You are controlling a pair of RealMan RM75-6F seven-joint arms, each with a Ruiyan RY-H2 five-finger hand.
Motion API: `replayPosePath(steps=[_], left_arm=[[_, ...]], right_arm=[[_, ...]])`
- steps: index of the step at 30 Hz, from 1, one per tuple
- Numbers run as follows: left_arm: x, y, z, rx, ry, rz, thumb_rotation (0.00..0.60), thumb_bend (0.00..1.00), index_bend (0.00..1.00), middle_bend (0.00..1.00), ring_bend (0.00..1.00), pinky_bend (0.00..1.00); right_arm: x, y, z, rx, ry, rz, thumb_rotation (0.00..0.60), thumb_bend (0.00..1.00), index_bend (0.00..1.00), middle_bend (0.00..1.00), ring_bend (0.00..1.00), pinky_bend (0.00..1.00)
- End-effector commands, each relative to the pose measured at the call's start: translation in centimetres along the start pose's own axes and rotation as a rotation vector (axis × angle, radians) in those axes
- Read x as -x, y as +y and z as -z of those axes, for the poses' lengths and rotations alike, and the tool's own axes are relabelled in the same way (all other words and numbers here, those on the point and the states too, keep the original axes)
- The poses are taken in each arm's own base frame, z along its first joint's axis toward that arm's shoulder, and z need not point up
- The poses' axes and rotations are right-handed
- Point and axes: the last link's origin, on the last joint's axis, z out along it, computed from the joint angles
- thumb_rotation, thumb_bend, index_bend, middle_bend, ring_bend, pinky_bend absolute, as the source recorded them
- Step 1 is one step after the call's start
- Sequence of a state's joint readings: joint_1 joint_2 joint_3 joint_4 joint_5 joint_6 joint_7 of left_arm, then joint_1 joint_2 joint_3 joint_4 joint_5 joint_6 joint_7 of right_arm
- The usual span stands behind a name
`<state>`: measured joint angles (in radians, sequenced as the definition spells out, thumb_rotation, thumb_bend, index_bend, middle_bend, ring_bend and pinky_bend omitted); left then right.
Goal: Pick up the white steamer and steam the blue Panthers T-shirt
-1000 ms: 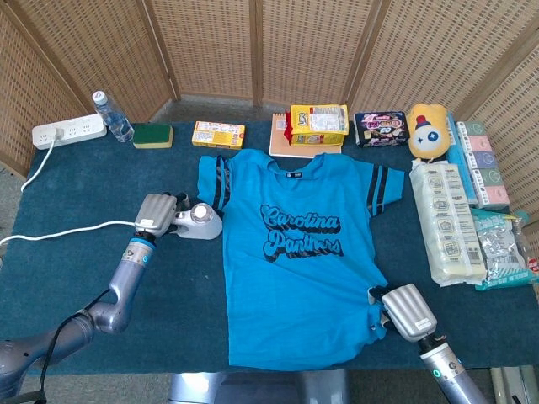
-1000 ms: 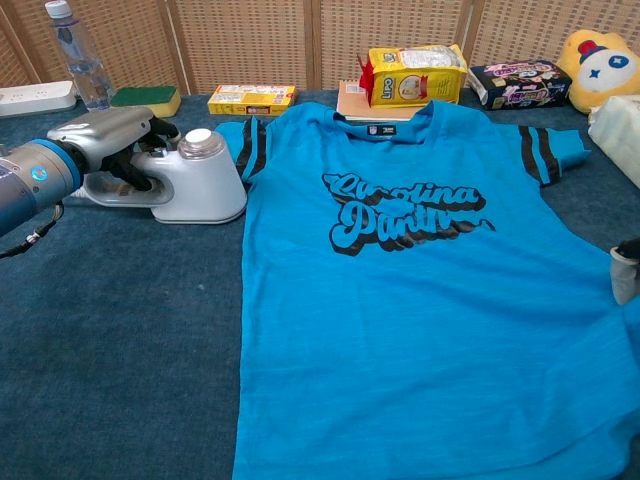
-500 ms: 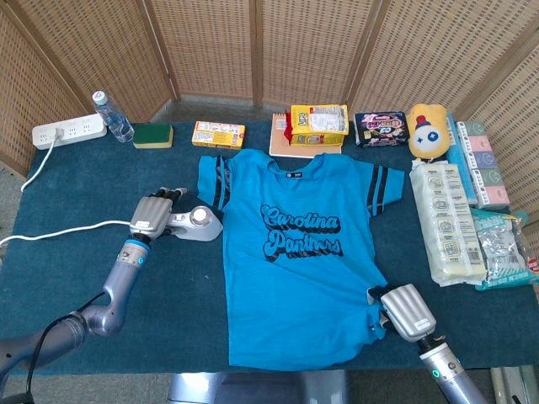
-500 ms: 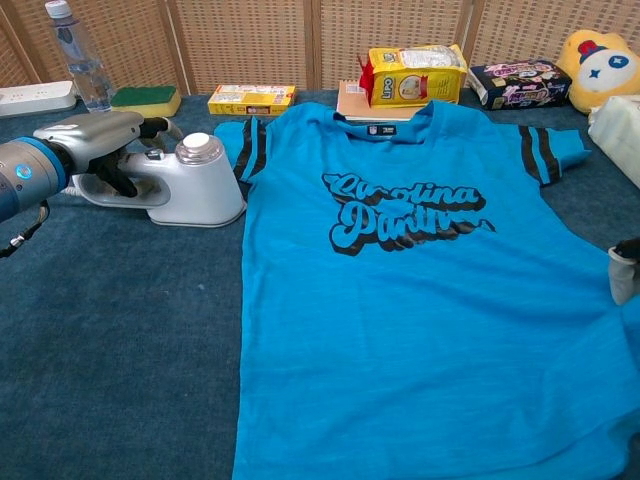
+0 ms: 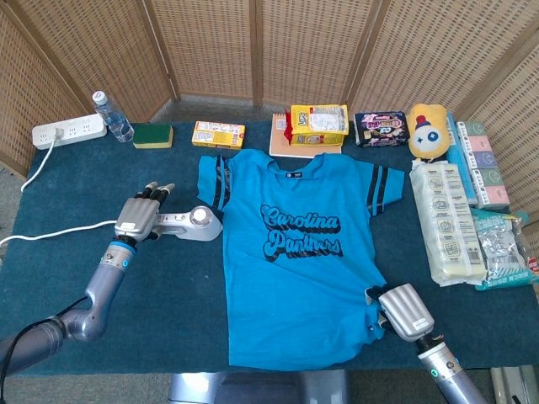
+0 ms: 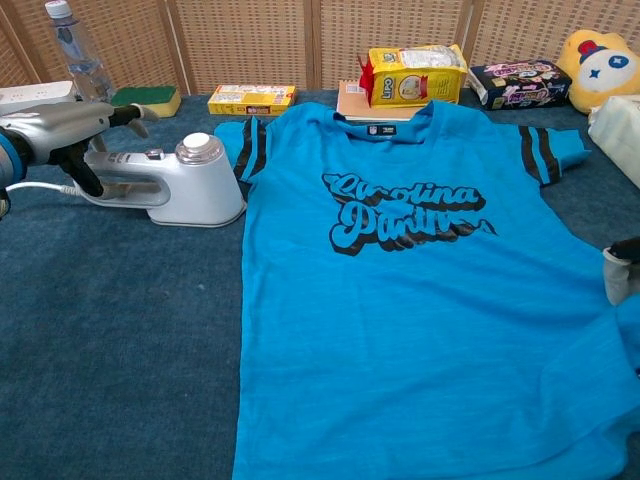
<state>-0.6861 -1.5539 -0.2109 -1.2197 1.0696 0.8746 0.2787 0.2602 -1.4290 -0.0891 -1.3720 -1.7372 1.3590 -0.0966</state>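
White steamer (image 5: pixel 192 222) lying at nine o'clock, just beside blue Panthers T-shirt (image 5: pixel 305 252) spread flat, collar toward twelve

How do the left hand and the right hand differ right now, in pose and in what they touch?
The left hand is by the rear handle of the white steamer, fingers extended, not gripping it; the right hand rests at the lower right hem of the blue Panthers T-shirt, fingers curled under. The left hand sits beside the shirt on the dark blue tablecloth; the right overlaps the fabric. Neither lifts anything.
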Motion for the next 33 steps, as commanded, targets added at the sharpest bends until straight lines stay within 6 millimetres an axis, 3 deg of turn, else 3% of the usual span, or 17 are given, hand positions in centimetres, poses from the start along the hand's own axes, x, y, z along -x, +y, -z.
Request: replayPosePath(steps=[1,8,11,17,20,24,33], left_arm=[[-0.5,-0.6,1.2,0.004,-0.008,0.003,0.600,0.29,0.00,0.13,0.03,0.25],[-1.7,-0.9,3.5,0.032,0.037,0.058,0.600,0.29,0.00,0.13,0.03,0.25],[-2.2,-1.4,5.2,0.047,0.065,0.115,0.600,0.29,0.00,0.13,0.03,0.25],[-3.1,-2.5,8.7,0.066,0.100,0.170,0.600,0.29,0.00,0.13,0.03,0.25],[-3.7,-3.4,10.7,0.065,0.117,0.193,0.600,0.29,0.00,0.13,0.03,0.25],[-4.2,-4.4,13.3,0.053,0.137,0.216,0.600,0.28,0.00,0.13,0.03,0.25],[-4.8,-7.1,18.3,-0.023,0.177,0.250,0.600,0.26,0.00,0.13,0.02,0.24]], right_arm=[[0.0,-0.1,0.0,-0.004,0.000,0.001,0.600,0.57,0.65,0.60,0.66,0.81],[-0.1,-0.4,0.1,-0.009,-0.002,0.007,0.600,0.56,0.64,0.60,0.65,0.80],[-0.2,-0.3,0.3,0.005,-0.014,0.007,0.600,0.53,0.58,0.58,0.63,0.75],[-0.3,0.1,0.6,0.040,-0.059,0.017,0.600,0.45,0.35,0.42,0.47,0.50],[-0.6,0.3,0.8,0.066,-0.079,0.022,0.600,0.39,0.18,0.30,0.32,0.33],[-1.0,0.5,0.9,0.080,-0.082,0.031,0.600,0.34,0.03,0.19,0.19,0.22],[-1.6,1.0,1.5,0.096,-0.065,0.029,0.600,0.23,0.00,0.13,0.11,0.12]])
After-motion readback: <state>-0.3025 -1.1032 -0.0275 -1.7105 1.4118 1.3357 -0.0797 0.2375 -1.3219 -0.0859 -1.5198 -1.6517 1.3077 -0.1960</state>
